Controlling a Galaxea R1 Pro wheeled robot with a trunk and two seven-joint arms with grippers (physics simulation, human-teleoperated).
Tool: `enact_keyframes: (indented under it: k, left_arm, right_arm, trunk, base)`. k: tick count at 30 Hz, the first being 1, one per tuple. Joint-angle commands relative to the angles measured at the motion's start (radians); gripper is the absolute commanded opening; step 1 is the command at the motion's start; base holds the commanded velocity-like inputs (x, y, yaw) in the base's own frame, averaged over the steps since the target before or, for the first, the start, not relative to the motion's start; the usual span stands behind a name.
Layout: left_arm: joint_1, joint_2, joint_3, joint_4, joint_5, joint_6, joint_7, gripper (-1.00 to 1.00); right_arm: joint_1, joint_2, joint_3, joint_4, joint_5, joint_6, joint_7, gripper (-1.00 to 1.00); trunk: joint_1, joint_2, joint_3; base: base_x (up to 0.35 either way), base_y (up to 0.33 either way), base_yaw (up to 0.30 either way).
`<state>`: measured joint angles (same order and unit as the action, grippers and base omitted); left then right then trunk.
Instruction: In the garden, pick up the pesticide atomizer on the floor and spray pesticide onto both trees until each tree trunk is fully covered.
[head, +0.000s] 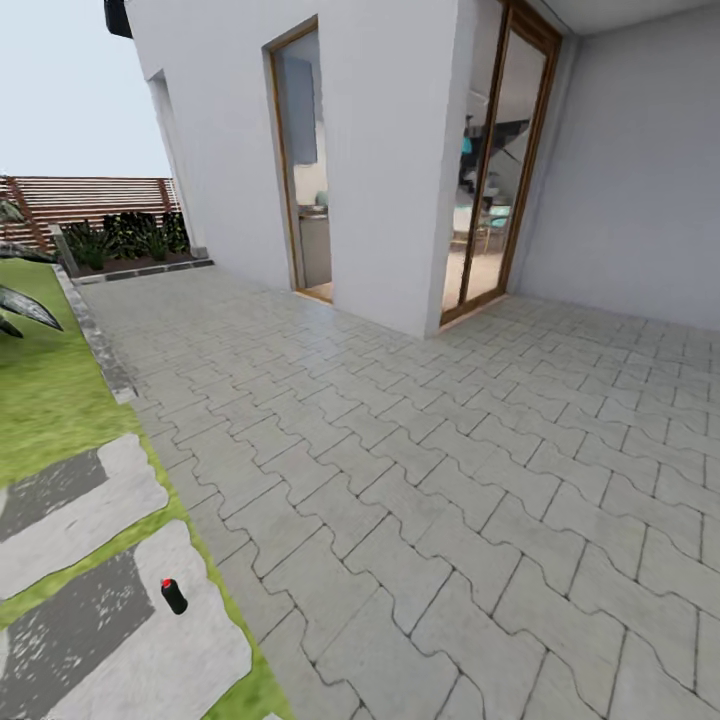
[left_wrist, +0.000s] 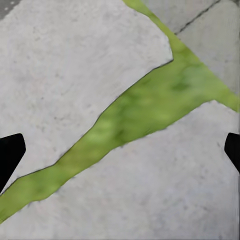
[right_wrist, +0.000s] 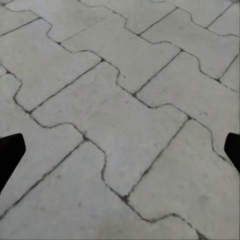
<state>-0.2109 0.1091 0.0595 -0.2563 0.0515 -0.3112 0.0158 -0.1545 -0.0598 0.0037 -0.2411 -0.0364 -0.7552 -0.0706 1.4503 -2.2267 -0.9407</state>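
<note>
Standing upright at the lower left of the head view, the pesticide atomizer (head: 173, 595) sits on a pale stepping slab (head: 150, 650) edged by grass, ungrasped and nothing blocking it. Left gripper (left_wrist: 120, 147) hangs spread wide and empty over slabs split by a grass strip (left_wrist: 145, 107); right gripper (right_wrist: 120, 147) equally wide over interlocking paving (right_wrist: 115, 115). House wall (head: 390, 150), glass door (head: 495, 170) and slat fence (head: 90, 198) lie well apart; no tree trunk visible, so likely a drive after pickup.

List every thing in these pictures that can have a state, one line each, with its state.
Atomizer: upright on a stepping slab, not held.
Left gripper: open, empty, over slabs and grass.
Right gripper: open, empty, over paving.
Glass door: cannot tell whether open or shut.
</note>
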Motion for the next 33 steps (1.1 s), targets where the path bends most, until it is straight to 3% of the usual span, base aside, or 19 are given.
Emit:
enact_keyframes:
  k: [1,33]
  left_arm:
    - [-0.001,0.000,0.000,0.001,0.005,-0.003,0.000,1.00]
    - [-0.001,0.000,0.000,0.000,0.005,-0.003,-0.001,1.00]
  right_arm:
    - [0.000,0.000,0.001,0.000,-0.003,-0.003,0.000,1.00]
    - [0.000,0.000,0.000,0.000,-0.003,-0.003,0.000,1.00]
  trunk:
    - [0.000,0.000,-0.001]
    - [0.000,0.000,-0.001]
  base:
    - [0.229,-0.214,0.276]
    - [0.195,-0.231,0.277]
